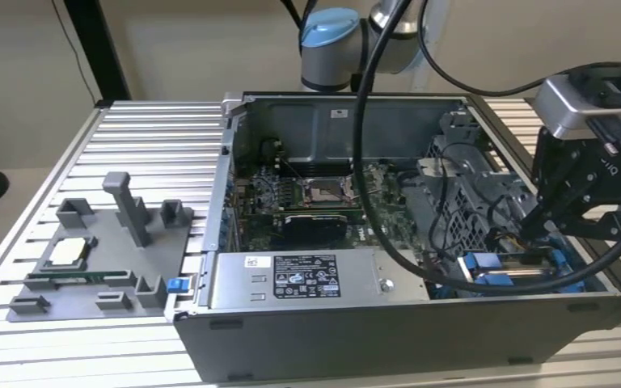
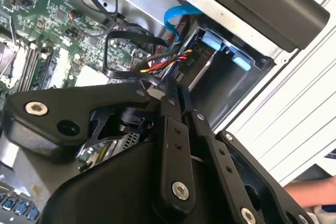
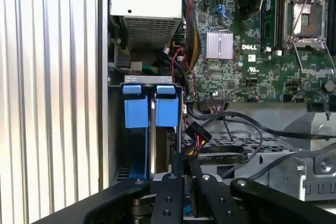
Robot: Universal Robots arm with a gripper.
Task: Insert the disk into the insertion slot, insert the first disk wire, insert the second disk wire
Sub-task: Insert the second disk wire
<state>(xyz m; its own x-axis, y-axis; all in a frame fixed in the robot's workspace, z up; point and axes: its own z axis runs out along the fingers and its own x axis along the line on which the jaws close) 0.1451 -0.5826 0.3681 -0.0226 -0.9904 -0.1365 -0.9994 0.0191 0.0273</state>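
The disk [image 3: 152, 135] stands edge-on in the insertion slot [image 3: 113, 129], its two blue frame tabs [image 3: 149, 111] side by side at the bay's mouth. In the exterior view the disk [image 1: 494, 267] lies in the case's near corner on the exterior view's right, with my gripper [image 1: 529, 229] just above it. My gripper [image 2: 172, 86] is shut, fingers pressed together. Its tips sit right at a black connector [image 2: 186, 62] on red, yellow and black wires, close to the disk's end. That connector [image 3: 197, 131] lies beside the slot, just ahead of my gripper [image 3: 184, 169].
A grey power-supply box [image 1: 300, 279] fills the case's near side, with the motherboard [image 1: 310, 194] behind it. A perforated cage [image 1: 472, 194] and black cables crowd the bay. A grey fixture [image 1: 95, 259] holds parts on the table. A hand [image 2: 315, 192] shows past the case.
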